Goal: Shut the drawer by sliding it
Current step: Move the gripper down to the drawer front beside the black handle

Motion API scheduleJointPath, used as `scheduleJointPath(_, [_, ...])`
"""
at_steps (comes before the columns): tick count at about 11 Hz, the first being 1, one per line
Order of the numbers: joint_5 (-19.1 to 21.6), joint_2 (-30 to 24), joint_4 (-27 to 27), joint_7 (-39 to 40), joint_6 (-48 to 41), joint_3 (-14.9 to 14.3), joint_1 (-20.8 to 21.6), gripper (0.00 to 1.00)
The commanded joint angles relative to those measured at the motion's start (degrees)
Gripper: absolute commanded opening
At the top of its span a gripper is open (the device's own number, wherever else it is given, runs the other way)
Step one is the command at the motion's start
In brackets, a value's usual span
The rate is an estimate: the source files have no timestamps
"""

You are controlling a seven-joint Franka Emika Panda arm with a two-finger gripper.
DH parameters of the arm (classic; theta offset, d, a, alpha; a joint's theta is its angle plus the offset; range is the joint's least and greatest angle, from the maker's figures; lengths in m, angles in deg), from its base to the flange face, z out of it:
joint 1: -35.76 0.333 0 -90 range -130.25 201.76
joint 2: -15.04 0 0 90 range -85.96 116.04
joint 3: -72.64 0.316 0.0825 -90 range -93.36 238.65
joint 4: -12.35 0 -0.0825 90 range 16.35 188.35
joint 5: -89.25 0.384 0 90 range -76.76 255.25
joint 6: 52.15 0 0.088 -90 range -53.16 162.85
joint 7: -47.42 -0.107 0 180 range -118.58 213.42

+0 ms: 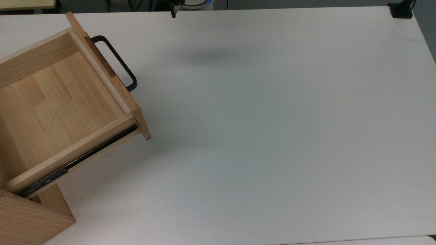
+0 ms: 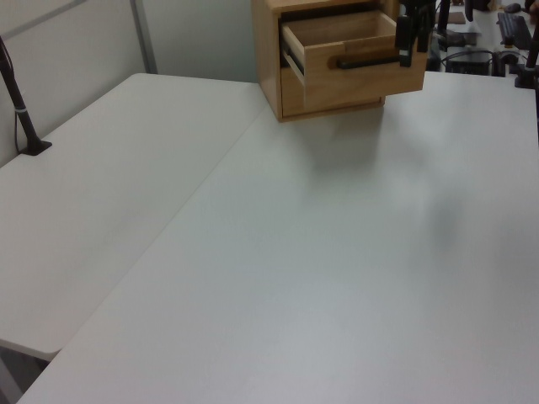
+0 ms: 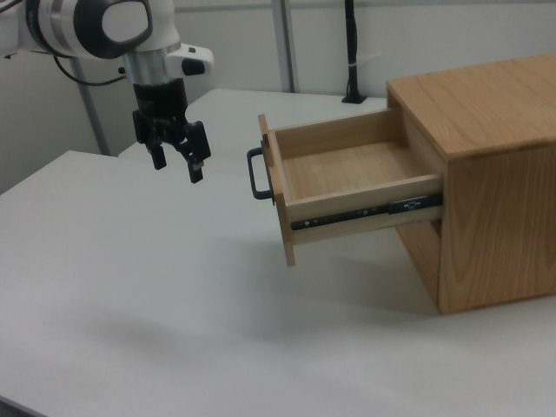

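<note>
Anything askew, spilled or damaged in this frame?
Nothing stands out. The drawer is pulled far out of its cabinet, level on its rails and empty. The gripper hangs open above the table, apart from the handle.

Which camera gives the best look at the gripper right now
The right view: the gripper hangs whole above the table, fingers apart. The left view sets it dark against the drawer; the top view cuts it off at the upper edge.
</note>
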Motion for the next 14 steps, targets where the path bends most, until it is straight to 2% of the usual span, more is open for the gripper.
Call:
scheduleJointPath(1, [0.87,0.68,-0.54,-0.52,-2.28,0.12,-0.36,0.93])
scheduleJointPath(2, [0.96,0.77,-0.45,-2.53,-2.29,0.12,-0.45,0.73])
scheduleJointPath(3, [1.14,0.85,-0.28,-6.11,-2.29,0.12,-0.8,0.46])
scheduleJointPath(4, [1.14,1.46,-0.1,-11.02,-1.94,0.12,-0.8,0.25])
scheduleJointPath(5, [1.23,2.6,-0.1,-17.25,-1.41,0.12,-0.72,0.15])
scheduleJointPath(7, [2.36,3.49,-0.01,-29.3,2.88,0.12,-0.72,0.06])
scheduleJointPath(8, [2.81,4.54,-0.1,-31.35,4.12,0.12,-0.89,0.0])
scheduleJointPath(11, [2.55,8.49,-0.97,-35.32,13.15,0.12,-2.47,0.0])
scheduleJointPath(14, [1.85,12.88,-6.93,-34.8,15.63,-0.23,-5.28,0.0])
